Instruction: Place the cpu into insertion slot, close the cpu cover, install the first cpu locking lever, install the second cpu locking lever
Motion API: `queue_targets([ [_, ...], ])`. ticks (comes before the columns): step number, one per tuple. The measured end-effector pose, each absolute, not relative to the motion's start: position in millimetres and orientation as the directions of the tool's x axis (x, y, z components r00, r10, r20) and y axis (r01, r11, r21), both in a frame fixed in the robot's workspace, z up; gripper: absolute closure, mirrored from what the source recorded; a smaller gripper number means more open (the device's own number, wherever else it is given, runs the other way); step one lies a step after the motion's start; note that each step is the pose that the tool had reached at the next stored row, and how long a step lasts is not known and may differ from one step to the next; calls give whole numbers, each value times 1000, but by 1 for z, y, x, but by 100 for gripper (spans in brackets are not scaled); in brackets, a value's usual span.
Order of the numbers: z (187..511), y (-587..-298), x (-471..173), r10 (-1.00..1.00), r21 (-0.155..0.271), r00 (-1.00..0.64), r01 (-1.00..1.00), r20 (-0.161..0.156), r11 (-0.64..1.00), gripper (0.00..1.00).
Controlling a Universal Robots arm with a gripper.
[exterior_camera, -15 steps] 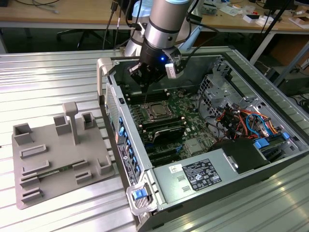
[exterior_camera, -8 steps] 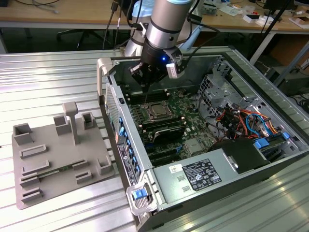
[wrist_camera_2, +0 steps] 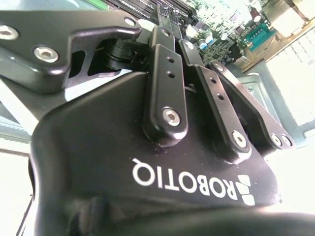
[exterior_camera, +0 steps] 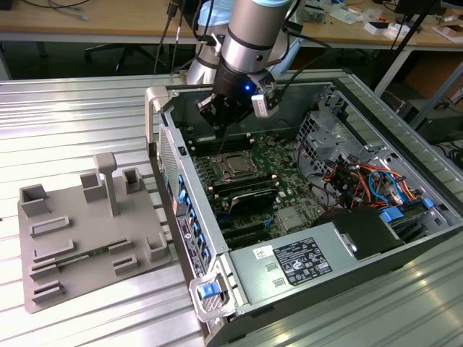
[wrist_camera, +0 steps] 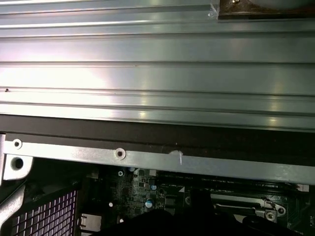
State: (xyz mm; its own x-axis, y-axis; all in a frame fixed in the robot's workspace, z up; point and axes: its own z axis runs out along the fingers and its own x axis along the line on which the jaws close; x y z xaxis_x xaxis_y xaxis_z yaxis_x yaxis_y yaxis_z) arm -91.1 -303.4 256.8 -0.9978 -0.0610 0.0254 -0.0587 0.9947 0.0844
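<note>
In the exterior view the cpu (exterior_camera: pixel 235 168) lies silvery-grey in the insertion slot (exterior_camera: pixel 219 162) on the green board inside the open computer case. The cpu cover (exterior_camera: pixel 249 163) appears to lie flat around it as a silvery frame. I cannot make out the locking levers. My gripper (exterior_camera: pixel 221 130) hangs just above the board, behind the slot's far left corner, close to it. In the second wrist view its black housing (wrist_camera_2: pixel 147 162) and linkage bars (wrist_camera_2: pixel 165 83) point toward the board (wrist_camera_2: pixel 216 24).
A grey fixture plate (exterior_camera: pixel 87 231) with upright posts lies on the slatted metal table at the exterior view's left. Inside the case are black memory slots (exterior_camera: pixel 246 199), a power supply (exterior_camera: pixel 296 260) and coloured cables (exterior_camera: pixel 362 181). In the first wrist view, the case rim (wrist_camera: pixel 147 160).
</note>
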Motion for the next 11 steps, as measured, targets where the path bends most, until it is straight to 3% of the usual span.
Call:
queue_targets([
  [11,257,-303,-85,-61,85,-998,-59,26,995,89],
])
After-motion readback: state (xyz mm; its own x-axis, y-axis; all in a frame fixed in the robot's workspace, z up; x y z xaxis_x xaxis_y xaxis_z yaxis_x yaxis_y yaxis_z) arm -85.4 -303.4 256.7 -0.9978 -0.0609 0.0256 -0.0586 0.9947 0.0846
